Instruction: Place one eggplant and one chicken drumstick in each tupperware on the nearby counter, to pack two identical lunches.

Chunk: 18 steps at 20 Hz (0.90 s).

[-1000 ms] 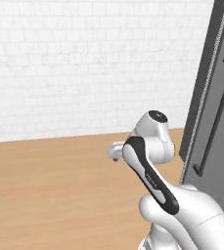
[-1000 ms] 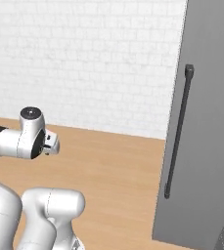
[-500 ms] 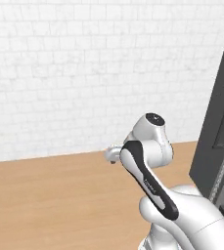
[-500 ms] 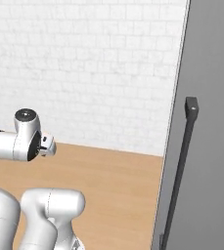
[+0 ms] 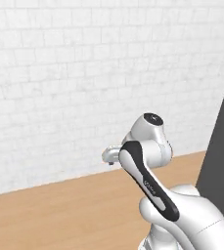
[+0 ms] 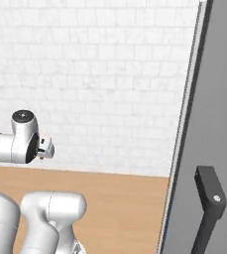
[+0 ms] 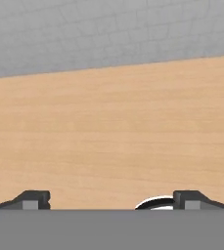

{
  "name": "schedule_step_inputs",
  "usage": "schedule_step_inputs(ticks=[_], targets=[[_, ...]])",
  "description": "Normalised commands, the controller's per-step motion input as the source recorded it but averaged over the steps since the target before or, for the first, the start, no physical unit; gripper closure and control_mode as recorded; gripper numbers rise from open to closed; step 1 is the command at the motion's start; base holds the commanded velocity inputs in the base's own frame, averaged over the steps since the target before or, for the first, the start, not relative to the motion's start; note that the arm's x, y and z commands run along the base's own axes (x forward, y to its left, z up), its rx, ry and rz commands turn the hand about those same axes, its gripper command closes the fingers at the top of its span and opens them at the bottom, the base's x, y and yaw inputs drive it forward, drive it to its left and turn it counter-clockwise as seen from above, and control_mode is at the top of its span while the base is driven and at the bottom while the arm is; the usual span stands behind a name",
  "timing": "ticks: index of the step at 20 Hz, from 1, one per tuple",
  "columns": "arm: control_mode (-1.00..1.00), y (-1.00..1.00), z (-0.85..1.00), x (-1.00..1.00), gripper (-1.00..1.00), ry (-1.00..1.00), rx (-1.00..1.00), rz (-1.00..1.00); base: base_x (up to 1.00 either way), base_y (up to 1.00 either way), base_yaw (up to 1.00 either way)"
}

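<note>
My gripper [image 7: 111, 200] is open, its two dark fingertips [image 7: 35, 199] far apart with nothing between them. It looks down at a light-brown wooden surface [image 7: 113, 127] that runs to a white brick wall [image 7: 108, 29]; I cannot tell whether this is the counter. The arm is folded up close to the base, with the hand [image 5: 111, 155] pointing down toward the wood. The eggplant, the chicken drumstick and the tupperware are out of view.
A tall dark grey panel [image 6: 214, 99] with a black bar handle [image 6: 208, 203] stands close on the right, and its edge [image 5: 221, 156] also shows in the left base view. The white brick wall [image 5: 84, 73] spans the back above the wood [image 5: 59, 215].
The whole picture has shifted, so the base has moved: the dark panel has slid rightward and grown in the right base view. The arm's pose and open gripper are unchanged.
</note>
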Motion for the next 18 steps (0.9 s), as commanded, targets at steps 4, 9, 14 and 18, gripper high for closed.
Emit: schedule_step_inputs(ticks=[4,9,14,18], targets=[[1.00,0.00,0.00,0.00,-1.00,0.00,0.00,0.00,0.88,0.15,-0.75],[1.00,0.00,0.00,0.00,-1.00,0.00,0.00,0.00,0.71,0.13,-0.80],[1.00,0.00,0.00,0.00,-1.00,0.00,0.00,0.00,0.06,0.03,-0.98],[1.00,0.00,0.00,0.00,-1.00,0.00,0.00,0.00,0.00,0.02,-1.00]])
